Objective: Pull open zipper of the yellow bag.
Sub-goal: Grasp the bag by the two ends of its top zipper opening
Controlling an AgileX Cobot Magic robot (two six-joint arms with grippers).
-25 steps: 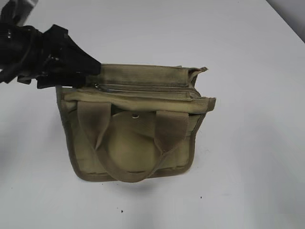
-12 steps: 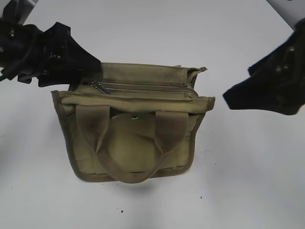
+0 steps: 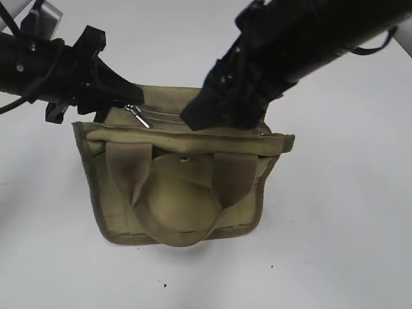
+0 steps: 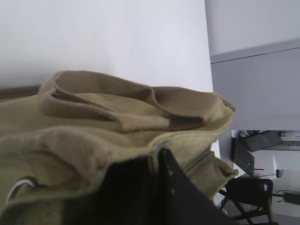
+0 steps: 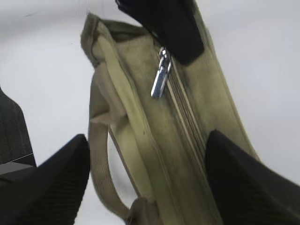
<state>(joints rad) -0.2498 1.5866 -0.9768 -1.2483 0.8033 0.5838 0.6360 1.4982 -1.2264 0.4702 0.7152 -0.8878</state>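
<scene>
The yellow bag (image 3: 180, 193) stands on the white table with its handles (image 3: 138, 212) drooping toward the front. Its zipper (image 3: 164, 116) runs along the top, and the silver pull tab (image 3: 137, 114) lies near the left end. My left gripper (image 3: 127, 95) sits at the bag's top left corner, shut on the fabric there (image 4: 157, 161), just behind the tab. My right gripper (image 3: 215, 117) hangs over the middle of the top, open, its fingers (image 5: 51, 183) straddling the bag (image 5: 154, 154). From there the tab (image 5: 160, 82) shows under the left gripper's finger (image 5: 168, 23).
White tabletop (image 3: 341, 212) surrounds the bag on all sides. A round snap button (image 3: 184, 158) sits on the front flap. The right arm (image 3: 309, 38) slants across the upper right. Past the table edge (image 4: 209, 61) stand a grey wall and office furniture (image 4: 253, 183).
The right arm swung in from the right edge and now hovers over the bag's top. The left gripper's jaws closed on the bag's left corner, and the pull tab tipped up.
</scene>
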